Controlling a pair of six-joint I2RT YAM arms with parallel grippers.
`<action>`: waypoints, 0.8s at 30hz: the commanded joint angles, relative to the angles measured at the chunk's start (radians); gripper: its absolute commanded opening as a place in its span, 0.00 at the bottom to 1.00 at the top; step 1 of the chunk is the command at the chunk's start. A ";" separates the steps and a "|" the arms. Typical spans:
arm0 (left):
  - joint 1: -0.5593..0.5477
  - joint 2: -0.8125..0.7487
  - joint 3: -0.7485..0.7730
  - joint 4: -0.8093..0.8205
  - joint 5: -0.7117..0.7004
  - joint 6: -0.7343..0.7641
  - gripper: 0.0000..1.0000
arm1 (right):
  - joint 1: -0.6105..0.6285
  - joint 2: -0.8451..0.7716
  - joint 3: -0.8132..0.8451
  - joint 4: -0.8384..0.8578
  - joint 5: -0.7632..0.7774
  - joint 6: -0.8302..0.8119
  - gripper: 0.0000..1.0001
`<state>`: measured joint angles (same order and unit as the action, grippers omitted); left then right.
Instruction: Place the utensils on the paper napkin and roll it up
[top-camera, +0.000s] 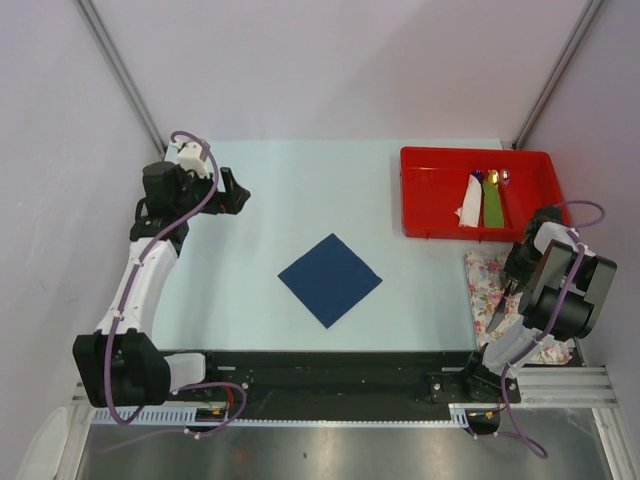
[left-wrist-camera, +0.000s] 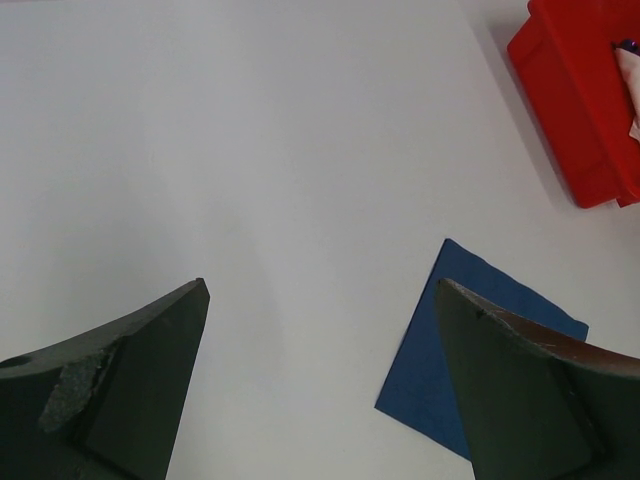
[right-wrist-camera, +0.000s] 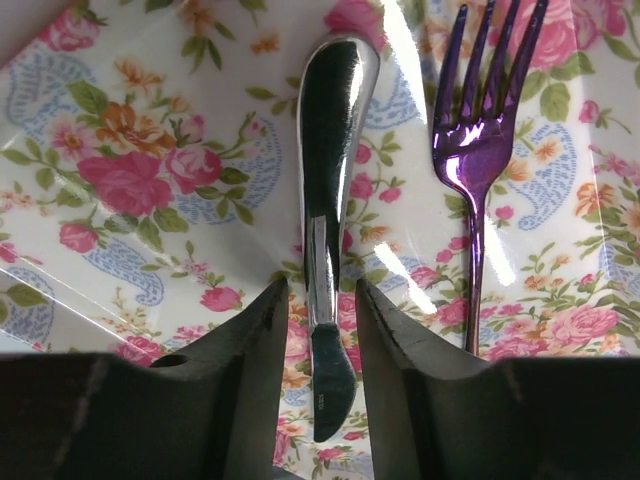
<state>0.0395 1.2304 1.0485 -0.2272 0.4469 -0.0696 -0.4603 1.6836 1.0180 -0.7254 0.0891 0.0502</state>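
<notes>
You see a knife (right-wrist-camera: 330, 180) of mirror-polished metal and a fork (right-wrist-camera: 474, 150) of glossy purple metal. Both lie on a flowered mat (right-wrist-camera: 130, 180) streaked with glare. Napkin (top-camera: 330, 279): matt dark blue paper. Tray (top-camera: 412, 195), far right corner: smooth red plastic. Table (top-camera: 300, 190): pale, matt.

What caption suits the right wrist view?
Right gripper straddles a silver knife beside a purple fork on floral cloth.
</notes>
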 joint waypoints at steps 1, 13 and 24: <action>-0.004 0.006 0.039 0.017 -0.002 0.016 1.00 | -0.008 0.047 0.011 0.057 -0.009 -0.016 0.32; -0.003 0.015 0.050 0.023 0.003 0.034 1.00 | -0.037 0.039 0.036 -0.006 -0.035 -0.020 0.00; -0.003 0.030 0.051 0.037 0.027 0.033 1.00 | -0.034 -0.119 0.027 -0.065 -0.055 -0.018 0.00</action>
<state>0.0395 1.2530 1.0569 -0.2249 0.4496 -0.0521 -0.4885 1.6344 1.0447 -0.7780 0.0334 0.0303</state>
